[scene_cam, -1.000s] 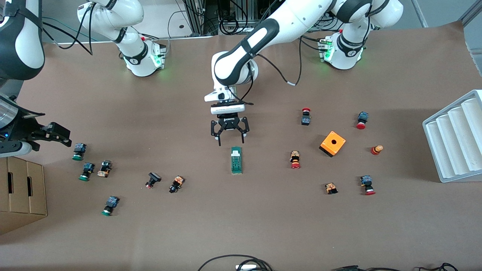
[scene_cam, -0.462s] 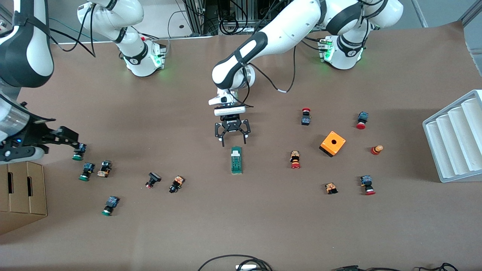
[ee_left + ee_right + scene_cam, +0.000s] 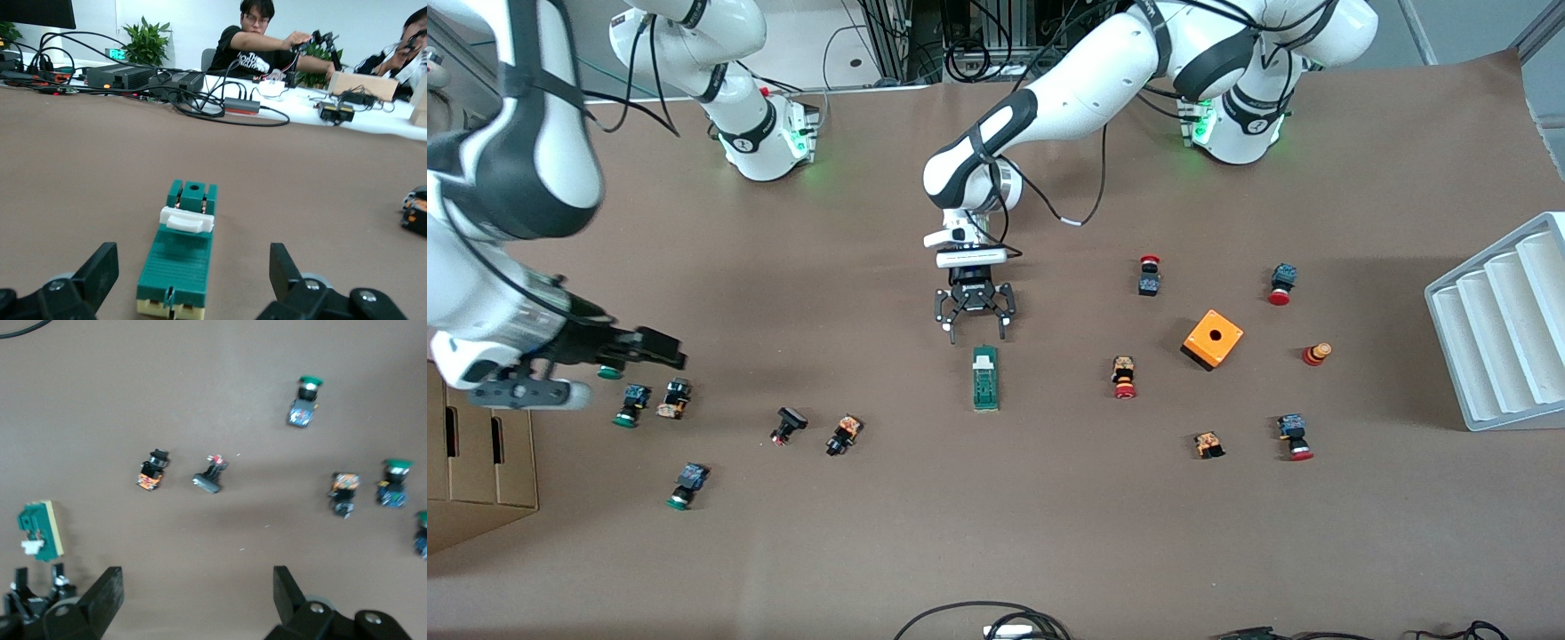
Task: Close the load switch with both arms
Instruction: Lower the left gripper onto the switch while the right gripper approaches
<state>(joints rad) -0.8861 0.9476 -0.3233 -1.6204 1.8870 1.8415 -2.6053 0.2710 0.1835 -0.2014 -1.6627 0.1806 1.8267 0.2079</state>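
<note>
The green load switch (image 3: 985,380) lies flat mid-table, with its white tab (image 3: 983,361) at the end toward the robots' bases. My left gripper (image 3: 976,338) is open, low over the table just off that tab end, apart from the switch. In the left wrist view the switch (image 3: 181,257) lies between and just ahead of my open fingers (image 3: 103,267). My right gripper (image 3: 665,354) is open and empty, up over the push-buttons at the right arm's end. The right wrist view shows the switch (image 3: 40,530) far off, with bare table between its fingers (image 3: 107,590).
Small push-buttons lie under the right gripper (image 3: 631,404) (image 3: 674,398) and toward the middle (image 3: 788,424) (image 3: 843,435). More buttons (image 3: 1123,377), an orange cube box (image 3: 1213,339) and a white ribbed tray (image 3: 1507,324) sit at the left arm's end. A cardboard box (image 3: 476,453) stands at the right arm's end.
The right arm has swung in from the table's end toward the middle, over the push-buttons. The left gripper has dropped a little toward the switch's tab end. The switch has not moved.
</note>
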